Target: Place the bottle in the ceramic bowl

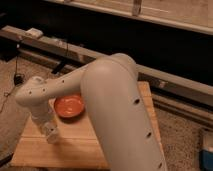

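The orange-red ceramic bowl [69, 106] sits on the left part of a wooden table [75, 145], and its inside looks bare. My gripper [50, 133] hangs from the pale arm [115, 110] just above the table, to the near left of the bowl and apart from it. A pale shape at the gripper's tip cannot be told apart from the gripper, so the white bottle does not show as a separate thing. The big arm link hides the table's middle and right.
The table stands on a speckled floor [180, 130]. A long rail [165, 82] and a dark wall run behind it. Cables [17, 75] lie at the left, a white box [34, 32] sits on the ledge, and a blue-white object [206, 150] is at the lower right.
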